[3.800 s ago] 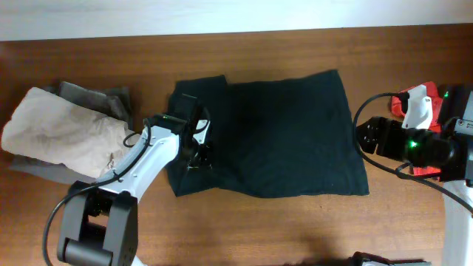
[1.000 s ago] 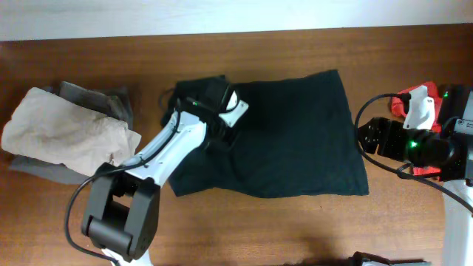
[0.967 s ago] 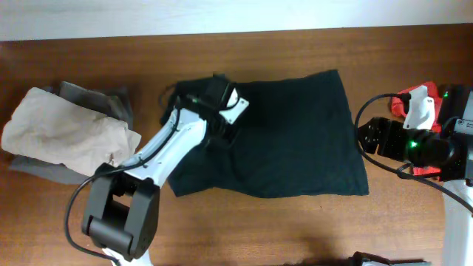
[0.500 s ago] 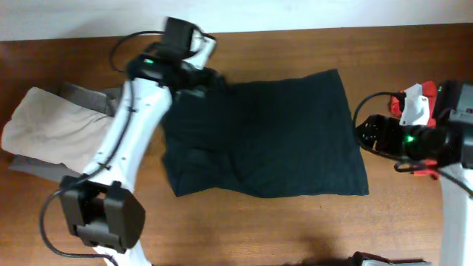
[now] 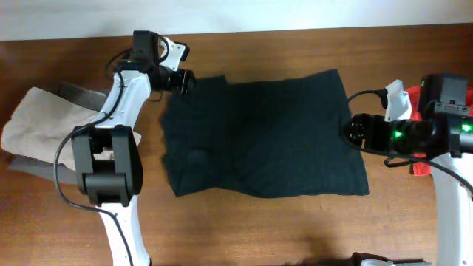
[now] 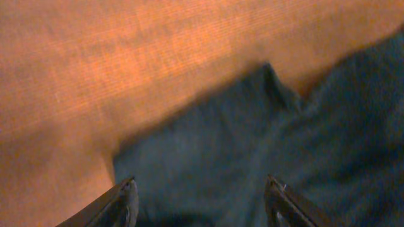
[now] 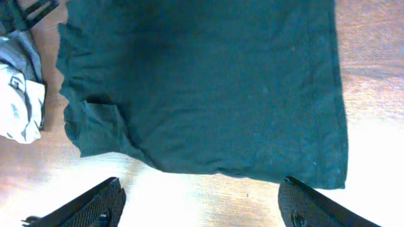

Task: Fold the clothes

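Hovering open and empty, the left gripper (image 6: 201, 181) could pinch only a rumpled corner of the T-shirt (image 5: 273, 133) and skew the fold; the right gripper (image 7: 201, 184) gapes empty too

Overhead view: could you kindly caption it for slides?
Black T-shirt spread on table, open left gripper at its far-left corner, open right gripper opposite.

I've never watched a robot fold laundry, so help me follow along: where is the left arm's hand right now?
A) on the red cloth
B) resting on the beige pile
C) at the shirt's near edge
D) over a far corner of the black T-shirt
D: the left hand hovers open over the far left corner of the black T-shirt, and its wrist view shows dark fabric below, nothing gripped.
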You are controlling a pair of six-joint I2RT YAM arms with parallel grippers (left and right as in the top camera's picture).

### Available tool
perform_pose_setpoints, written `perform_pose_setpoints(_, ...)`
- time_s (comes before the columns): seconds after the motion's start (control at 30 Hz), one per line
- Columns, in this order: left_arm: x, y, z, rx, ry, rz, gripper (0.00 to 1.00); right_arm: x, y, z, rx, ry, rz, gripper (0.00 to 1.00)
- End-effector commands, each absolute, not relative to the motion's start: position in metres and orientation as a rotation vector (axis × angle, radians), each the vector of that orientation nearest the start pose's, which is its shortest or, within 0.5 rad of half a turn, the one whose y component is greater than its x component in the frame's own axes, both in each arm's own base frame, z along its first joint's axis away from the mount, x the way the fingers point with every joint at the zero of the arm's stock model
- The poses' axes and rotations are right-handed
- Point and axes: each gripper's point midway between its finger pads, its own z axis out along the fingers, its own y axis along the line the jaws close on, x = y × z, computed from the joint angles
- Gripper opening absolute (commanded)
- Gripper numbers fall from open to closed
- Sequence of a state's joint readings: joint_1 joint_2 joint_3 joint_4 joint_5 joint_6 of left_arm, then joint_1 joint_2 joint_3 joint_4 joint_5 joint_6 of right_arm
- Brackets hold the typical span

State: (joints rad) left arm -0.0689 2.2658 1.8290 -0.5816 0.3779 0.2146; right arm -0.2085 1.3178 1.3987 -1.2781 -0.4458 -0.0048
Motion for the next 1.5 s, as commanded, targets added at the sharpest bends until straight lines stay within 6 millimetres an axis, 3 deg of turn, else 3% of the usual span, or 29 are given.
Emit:
perform_pose_setpoints(0.0, 0.57, -0.098, 0.062, 0.509, 2.446, -0.368, 0.64, 0.285, 0.024, 0.236, 0.104, 2.674, 0.571, 0.83)
perform_pose_setpoints(0.33, 0.58, -0.094, 0.005, 0.498, 2.481, -0.341, 0.64, 0.283, 0.027, 0.235, 0.095, 2.682, 0.576, 0.82)
perform_pose_setpoints(0.47, 0.583, -0.094, -0.002, 0.5, 2.475, -0.341, 0.64, 0.281, 0.027, 0.234, 0.097, 2.689, 0.579, 0.82)
perform_pose_setpoints(0.67, 0.585, -0.095, 0.0, 0.5, 2.462, -0.339, 0.62, 0.281, 0.027, 0.234, 0.098, 2.689, 0.579, 0.82)
perform_pose_setpoints(0.73, 0.585, -0.096, 0.0, 0.502, 2.461, -0.345, 0.56, 0.281, 0.027, 0.234, 0.098, 2.689, 0.579, 0.82)
perform_pose_setpoints(0.8, 0.584, -0.101, 0.002, 0.514, 2.451, -0.387, 0.47, 0.281, 0.027, 0.234, 0.098, 2.689, 0.579, 0.82)
perform_pose_setpoints(0.9, 0.58, -0.115, 0.01, 0.543, 2.428, -0.496, 0.17, 0.281, 0.027, 0.234, 0.098, 2.69, 0.579, 0.83)
perform_pose_setpoints(0.93, 0.579, -0.117, 0.014, 0.547, 2.428, -0.515, 0.1, 0.281, 0.028, 0.234, 0.099, 2.692, 0.58, 0.83)
perform_pose_setpoints(1.03, 0.58, -0.117, 0.025, 0.545, 2.441, -0.518, 0.02, 0.279, 0.028, 0.234, 0.101, 2.699, 0.582, 0.83)
perform_pose_setpoints(1.27, 0.578, -0.117, 0.056, 0.572, 2.483, -0.515, 0.0, 0.279, 0.028, 0.233, 0.101, 2.7, 0.583, 0.83)
perform_pose_setpoints(1.47, 0.55, -0.117, 0.046, 0.574, 2.62, -0.521, 0.0, 0.279, 0.028, 0.233, 0.096, 2.699, 0.581, 0.83)
